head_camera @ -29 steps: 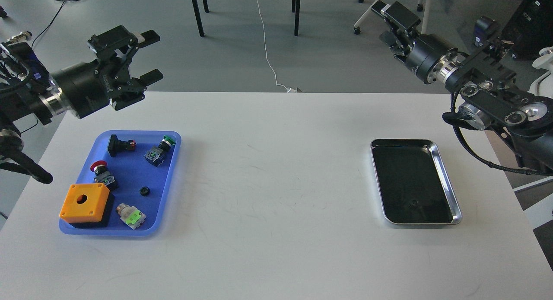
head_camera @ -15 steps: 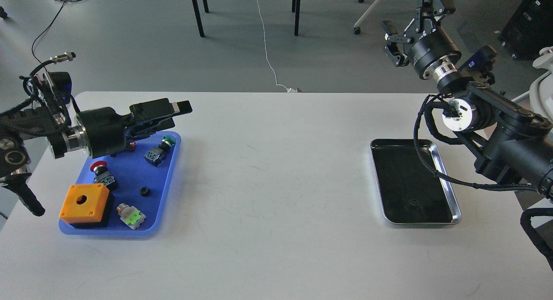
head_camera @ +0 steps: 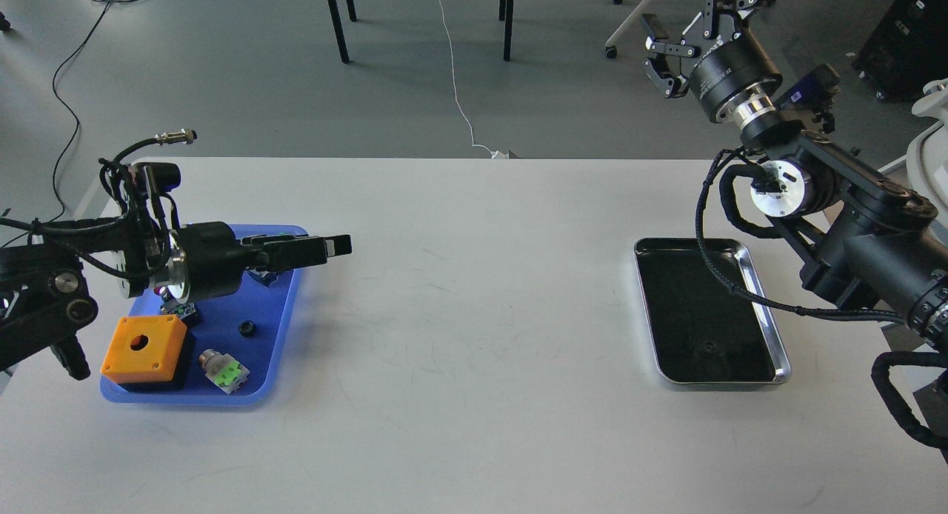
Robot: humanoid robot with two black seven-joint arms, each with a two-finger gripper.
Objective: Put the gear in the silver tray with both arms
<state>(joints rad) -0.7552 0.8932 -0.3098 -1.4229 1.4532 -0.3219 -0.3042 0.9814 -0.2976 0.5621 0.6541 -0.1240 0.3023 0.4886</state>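
Note:
The gear (head_camera: 246,327) is a small black ring lying on the floor of the blue tray (head_camera: 285,329). The silver tray (head_camera: 770,329) sits at the right of the table, its dark floor empty. My left gripper (head_camera: 329,247) hovers over the blue tray's far right corner, pointing right and seen side-on, so its fingers overlap. It is above and behind the gear, not touching it. My right gripper (head_camera: 692,25) is open and empty, raised high beyond the table's far edge, behind the silver tray.
The blue tray also holds an orange box (head_camera: 144,349) with a round hole, a green and white switch (head_camera: 224,369) and other push-button parts partly hidden under my left arm. Chair and table legs stand on the floor beyond the table.

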